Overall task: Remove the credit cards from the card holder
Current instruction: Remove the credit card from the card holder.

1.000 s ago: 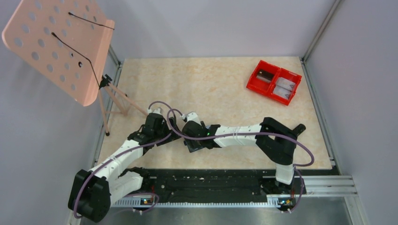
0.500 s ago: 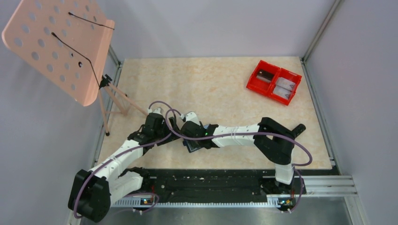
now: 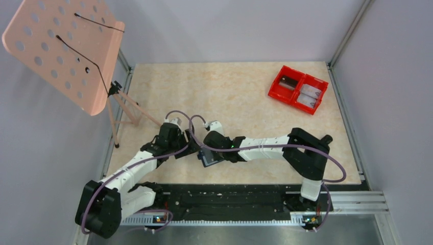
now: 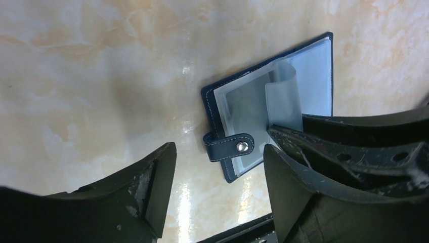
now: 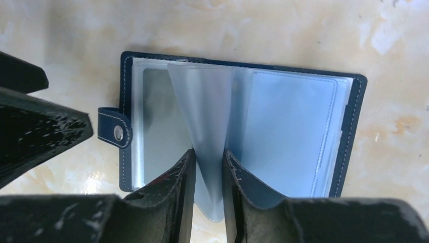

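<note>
1 clear sleeve of the card holder, open on the table, is being clamped in my right gripper, I think to expose its pocket; my left gripper, jaws apart, hovers beside the strap.

The top external camera is mounted high above and behind the left arm and right arm, facing down and forward from a distance over the whole table. Each wrist camera faces down onto the tabletop at close range. All three views share the open card holder, which the wrist cameras frame at different angles.
</note>
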You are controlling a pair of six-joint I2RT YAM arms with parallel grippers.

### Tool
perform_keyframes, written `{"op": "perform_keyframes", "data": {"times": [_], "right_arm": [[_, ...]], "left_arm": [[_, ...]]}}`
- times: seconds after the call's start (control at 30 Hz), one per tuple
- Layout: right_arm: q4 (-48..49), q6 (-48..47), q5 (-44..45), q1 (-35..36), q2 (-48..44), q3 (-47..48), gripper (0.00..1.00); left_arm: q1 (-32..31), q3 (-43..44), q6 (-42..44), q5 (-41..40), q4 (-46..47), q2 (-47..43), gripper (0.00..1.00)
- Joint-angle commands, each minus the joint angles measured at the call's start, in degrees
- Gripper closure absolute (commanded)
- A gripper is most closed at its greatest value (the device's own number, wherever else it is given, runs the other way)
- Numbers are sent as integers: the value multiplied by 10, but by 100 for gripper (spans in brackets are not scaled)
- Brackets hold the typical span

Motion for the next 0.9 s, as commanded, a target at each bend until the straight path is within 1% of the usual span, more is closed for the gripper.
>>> {"op": "perform_keyframes", "data": {"times": [0.0,0.07,0.17,0.27,0.4,0.53,0.6,0.7,0.77,0.8,0.87], "right_arm": [[61,45,-55,-33,-49,-56,77],[95,63,-80,-49,-63,-87,79],[152,88,-114,-69,-84,-130,82],[196,114,-151,-92,-94,-168,83],[246,141,-189,-113,-104,-206,84],[276,152,-192,-124,-113,-226,85],[286,155,-211,-128,-112,-232,85],[296,160,-223,-132,-109,-238,85],[305,165,-230,-135,-109,-244,84],[306,165,-232,-136,-111,-246,83],[299,163,-233,-138,-114,-243,78]], "left_arm": [[2,-7,11,50,47,15,32],[2,-9,11,67,60,28,34],[2,-13,11,98,89,53,34],[2,-17,7,125,118,75,28],[1,-15,1,138,138,103,23],[1,-12,-6,149,157,131,22],[1,-13,-9,149,158,143,22],[1,-15,-19,171,195,157,32],[0,-16,-25,183,201,160,43],[0,-15,-27,184,199,158,53],[0,-11,-26,179,185,149,77]]}}
